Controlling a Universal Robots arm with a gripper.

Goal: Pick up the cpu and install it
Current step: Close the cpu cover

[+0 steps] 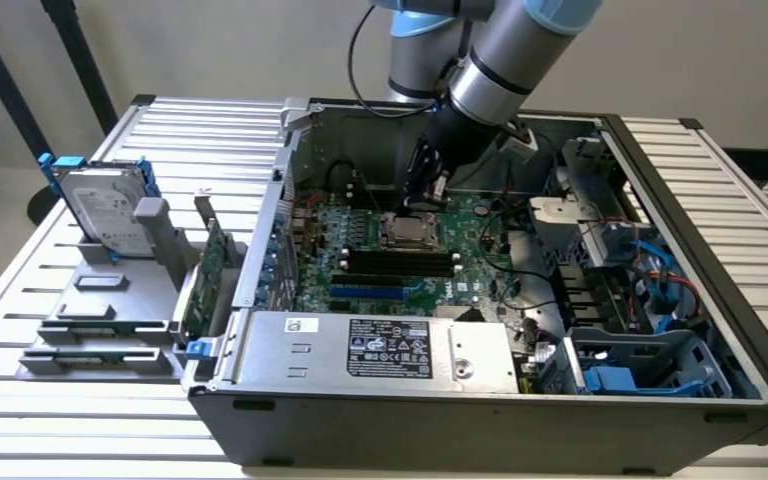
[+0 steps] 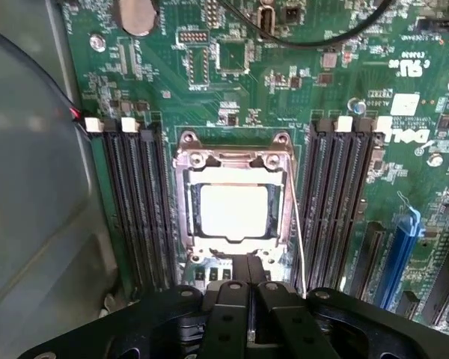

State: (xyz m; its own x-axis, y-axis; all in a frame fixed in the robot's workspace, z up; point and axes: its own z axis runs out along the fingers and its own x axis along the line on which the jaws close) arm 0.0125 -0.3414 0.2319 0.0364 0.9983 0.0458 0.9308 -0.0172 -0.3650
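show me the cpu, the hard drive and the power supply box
cpu (image 2: pixel 233 211), wrist view, middle of its shiny top
hard drive (image 1: pixel 101 205), exterior view, its silver face
power supply box (image 1: pixel 377 352), exterior view, its label

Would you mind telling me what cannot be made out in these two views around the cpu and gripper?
- Wrist view: cpu markings, washed out by glare.
- Wrist view: one socket edge, covered by the shut gripper.
- Exterior view: motherboard behind the arm, blocked by it.

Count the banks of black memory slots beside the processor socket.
2: one bank along one side of the socket, the other bank along the opposite side. More may lie hidden elsewhere.
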